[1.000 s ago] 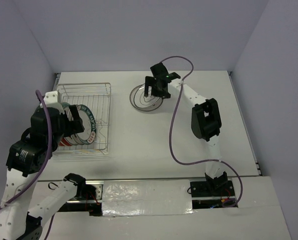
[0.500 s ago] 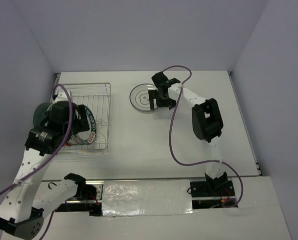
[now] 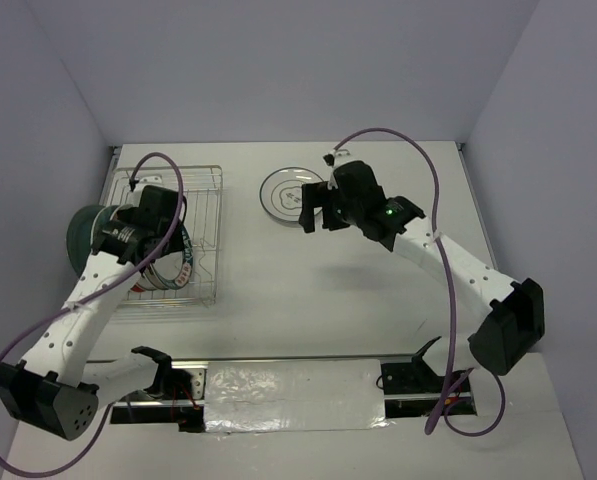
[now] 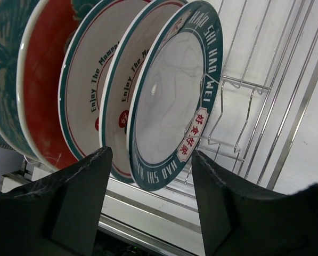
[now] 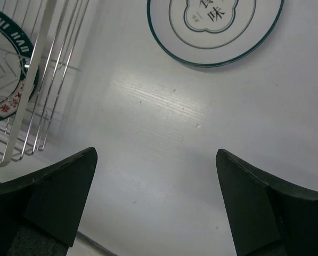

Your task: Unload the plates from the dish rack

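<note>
**Plates: a row on edge in the rack, one flat on the table**

The white table point(image 3: 308, 290) carries the dish rack point(image 3: 206, 200) at its far left. The left arm point(image 3: 88, 300) bends up over the rack, and the right arm point(image 3: 458, 275) stretches across the middle of the table.

A row of plates point(image 4: 84, 96) stands on edge in the rack's near half, each leaning the same way. At the left end is a dark teal plate point(image 3: 83, 232), its edge reaching past the rack's left side. Next comes a red-faced plate point(image 4: 41, 90), then white ones with teal rims. The front plate point(image 4: 172, 101) has white lettering and red characters on its rim and rests against an upright wire prong point(image 4: 225, 106).

One more plate, the flat plate point(image 3: 283, 193), lies face up on the table, right of the rack and apart from it.

The left gripper point(image 4: 149, 160) has its fingers spread on either side of the front plate's lower rim. The right finger point(image 4: 217, 202) sits just beside the rim, and I cannot tell whether it touches.

The right gripper point(image 5: 154, 157) hangs with its jaws wide apart and nothing between them. It is over bare table, by the flat plate's edge on the side away from the rack.
</note>
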`<state>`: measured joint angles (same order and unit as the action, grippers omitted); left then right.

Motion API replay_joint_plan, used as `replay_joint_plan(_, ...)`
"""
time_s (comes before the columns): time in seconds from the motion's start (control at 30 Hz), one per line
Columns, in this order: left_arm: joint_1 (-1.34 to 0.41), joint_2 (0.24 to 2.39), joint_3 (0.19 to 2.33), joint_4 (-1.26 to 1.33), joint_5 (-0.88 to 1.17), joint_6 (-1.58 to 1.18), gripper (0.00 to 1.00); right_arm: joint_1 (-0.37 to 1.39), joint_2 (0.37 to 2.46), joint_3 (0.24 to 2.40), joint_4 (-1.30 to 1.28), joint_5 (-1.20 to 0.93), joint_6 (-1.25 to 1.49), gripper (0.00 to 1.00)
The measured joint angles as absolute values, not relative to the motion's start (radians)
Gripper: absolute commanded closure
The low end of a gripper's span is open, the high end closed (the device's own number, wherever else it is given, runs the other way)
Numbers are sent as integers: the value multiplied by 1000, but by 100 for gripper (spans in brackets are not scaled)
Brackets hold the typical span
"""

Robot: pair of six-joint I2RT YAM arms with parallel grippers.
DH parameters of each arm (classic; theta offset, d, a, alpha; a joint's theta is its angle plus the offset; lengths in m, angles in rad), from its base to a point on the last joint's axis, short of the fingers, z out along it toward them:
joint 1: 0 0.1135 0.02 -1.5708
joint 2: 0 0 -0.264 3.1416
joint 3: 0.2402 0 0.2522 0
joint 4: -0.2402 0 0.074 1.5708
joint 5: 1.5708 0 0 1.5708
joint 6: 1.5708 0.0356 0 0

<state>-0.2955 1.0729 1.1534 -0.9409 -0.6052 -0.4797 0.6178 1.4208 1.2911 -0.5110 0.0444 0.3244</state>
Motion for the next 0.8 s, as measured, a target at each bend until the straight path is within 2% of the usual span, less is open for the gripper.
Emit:
replay_joint_plan(0.13, -285, 1126, 1152, -914, -622, -488, 30, 625, 1387, 1193, -473, 32, 329, 0)
replay_joint_plan(0.3, -264, 1164, 1132, -890, -646, -506, 42, 626, 1382, 1088, -464, 19, 340, 0)
replay_joint_plan(0.37, -259, 1174, 1115, -875, -645, -508, 51, 627, 1374, 1074, -462, 15, 343, 0)
replay_joint_plan(0.47, -249, 1179, 1097, -865, -665, -501, 71, 632, 1348, 1071, -455, 11, 347, 0)
replay_joint_plan(0.5, -245, 1180, 1097, -867, -671, -501, 82, 633, 1341, 1071, -452, 10, 347, 0)
replay_joint_plan(0.73, -247, 1182, 1115, -895, -666, -477, 100, 637, 1279, 1053, -438, 12, 357, 0)
replay_joint_plan(0.8, -250, 1185, 1139, -917, -666, -472, 100, 637, 1265, 1042, -434, 12, 364, 0)
